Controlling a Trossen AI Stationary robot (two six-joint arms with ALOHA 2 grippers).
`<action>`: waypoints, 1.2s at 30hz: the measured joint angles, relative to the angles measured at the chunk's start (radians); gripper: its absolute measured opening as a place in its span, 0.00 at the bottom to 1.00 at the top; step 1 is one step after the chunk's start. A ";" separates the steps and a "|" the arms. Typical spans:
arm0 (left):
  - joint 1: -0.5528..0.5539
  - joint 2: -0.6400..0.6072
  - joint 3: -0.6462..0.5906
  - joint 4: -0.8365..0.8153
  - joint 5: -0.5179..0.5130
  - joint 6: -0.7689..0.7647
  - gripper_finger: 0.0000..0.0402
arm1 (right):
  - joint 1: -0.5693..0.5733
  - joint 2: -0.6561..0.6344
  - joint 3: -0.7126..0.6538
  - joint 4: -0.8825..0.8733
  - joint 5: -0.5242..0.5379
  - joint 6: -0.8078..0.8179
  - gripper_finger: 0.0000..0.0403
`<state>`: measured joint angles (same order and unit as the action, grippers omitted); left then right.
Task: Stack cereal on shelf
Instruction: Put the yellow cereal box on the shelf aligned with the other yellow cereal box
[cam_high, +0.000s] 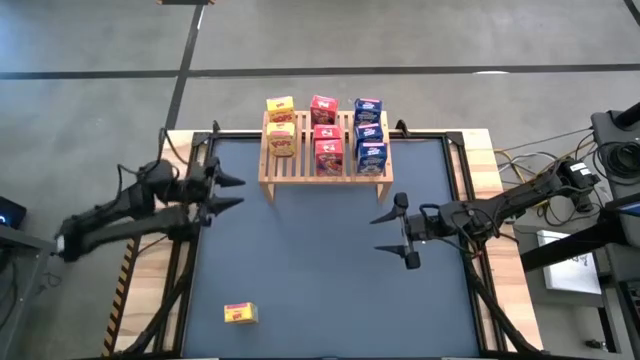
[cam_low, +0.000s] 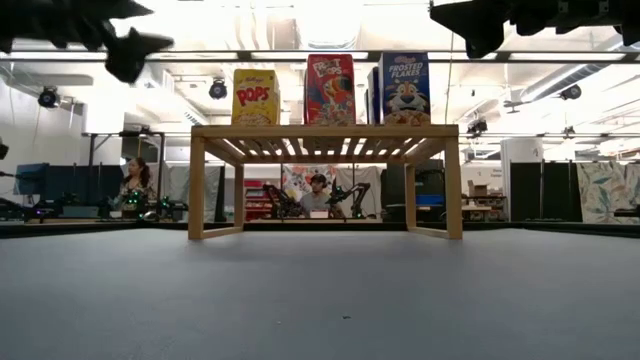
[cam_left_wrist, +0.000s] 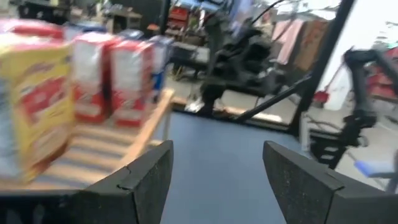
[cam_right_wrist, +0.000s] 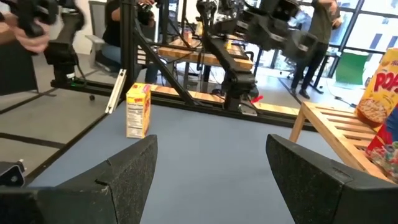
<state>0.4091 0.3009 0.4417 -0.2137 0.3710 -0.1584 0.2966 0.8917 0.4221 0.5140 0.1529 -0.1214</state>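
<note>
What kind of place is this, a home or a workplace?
Probably a robotics lab or workshop: an open hall with ceiling lights, other robot arms on benches, and people seated behind the table.

The yellow box (cam_low: 255, 97) on the shelf (cam_low: 325, 131) reads "POPS"; the blue box (cam_low: 405, 89) reads "FROSTED FLAKES"; the red box's (cam_low: 330, 90) lettering is too small to read.

Two dark jointed arms, black wedge-shaped fingers (cam_right_wrist: 127, 180), seemingly matte.
</note>
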 joint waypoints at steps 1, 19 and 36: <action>-0.087 -0.006 0.007 0.003 -0.079 -0.010 0.58 | 0.000 0.000 0.000 0.000 0.000 -0.004 0.71; -1.296 0.608 0.357 -0.251 -1.325 -0.334 0.57 | 0.000 0.000 -0.001 0.093 -0.030 -0.050 0.71; -1.295 1.158 0.878 -0.796 -0.937 -0.906 0.51 | 0.000 0.000 -0.001 0.104 -0.030 -0.036 0.71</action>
<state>-0.8855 1.4588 1.3200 -1.0100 -0.5657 -1.0645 0.2966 0.8915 0.4213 0.6182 0.1226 -0.1573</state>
